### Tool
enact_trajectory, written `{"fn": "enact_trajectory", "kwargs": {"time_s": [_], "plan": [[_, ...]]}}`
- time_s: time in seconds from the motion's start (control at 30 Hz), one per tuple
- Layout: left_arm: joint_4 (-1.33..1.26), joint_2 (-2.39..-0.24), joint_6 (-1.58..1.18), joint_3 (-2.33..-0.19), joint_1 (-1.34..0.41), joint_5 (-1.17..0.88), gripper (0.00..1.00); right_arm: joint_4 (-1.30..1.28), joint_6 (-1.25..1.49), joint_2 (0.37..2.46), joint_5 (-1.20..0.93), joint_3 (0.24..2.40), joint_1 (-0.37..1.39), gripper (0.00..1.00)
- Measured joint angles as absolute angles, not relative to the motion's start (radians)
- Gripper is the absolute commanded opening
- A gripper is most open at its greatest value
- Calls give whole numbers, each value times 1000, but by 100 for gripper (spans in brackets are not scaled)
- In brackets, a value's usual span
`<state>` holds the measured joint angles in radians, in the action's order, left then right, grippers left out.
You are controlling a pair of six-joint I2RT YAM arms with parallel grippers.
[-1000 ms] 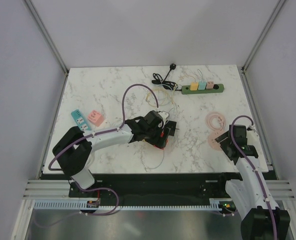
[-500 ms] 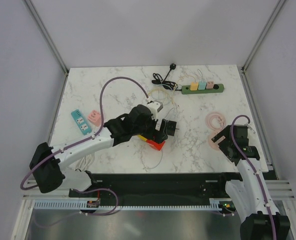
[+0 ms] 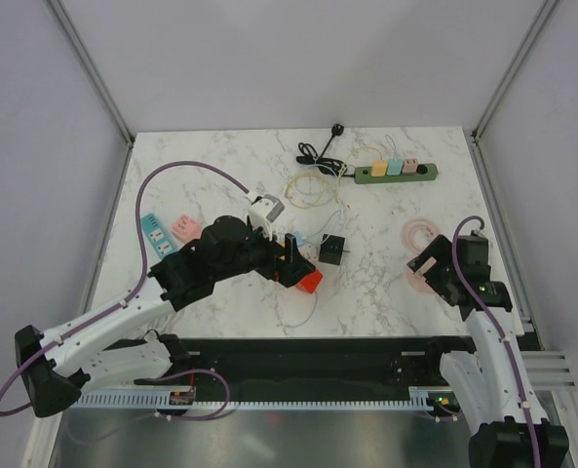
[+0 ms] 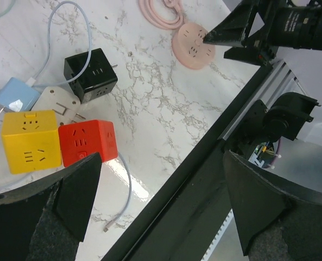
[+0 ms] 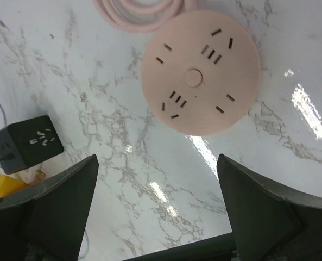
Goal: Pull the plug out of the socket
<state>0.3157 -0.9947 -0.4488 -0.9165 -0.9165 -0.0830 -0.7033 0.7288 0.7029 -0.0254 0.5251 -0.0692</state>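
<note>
- Two grippers are gaping wide, holding nothing: left gripper hovering near the red cube, right gripper above the pink round socket.
- White plug is lying just beside the yellow socket cube.

The light is bright and even over the desk, falling softly from above (no hard lamp spot anywhere), so the shadows are pale and short. From overhead everything is sharp, though the frame posts lean outward toward the corners.

In the right wrist view the pink round socket is crisp. White glare streaks lie on the desk just right of it, with smaller glints below it. The fingers of the right end effector are dark, soft-edged blurs beneath the socket.

In the left wrist view a white sheen lies well to the lower left of the socket. The fingers of the left end effector are likewise out of focus.
</note>
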Motion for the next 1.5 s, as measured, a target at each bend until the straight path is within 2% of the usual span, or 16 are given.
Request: {"fn": "enact_trajectory", "kwargs": {"time_s": [0.2,0.43,0.57,0.9,1.03,1.2,1.5], "plan": [[281,-1074,-430,-973,-883,-80,100,-638,688,842,-1,716,-69,98],[199,-1317,-389,-1191,-686,-116,100,-430,685,1257,-4,923,-69,98],[112,-1460,-358,-1322,-636,-126,100,-311,685,1467,-27,1032,-69,98],[-212,-1832,-290,-1505,-611,-215,95,5,785,1722,85,1176,-69,98],[-268,-1915,-286,-1480,-591,-255,88,113,797,1815,127,1196,-69,98],[-368,-1919,-288,-1344,-579,-309,87,174,751,1964,121,1269,-70,94],[-468,-1924,-299,-1336,-580,-374,85,268,712,2021,85,1277,-70,94]]}}
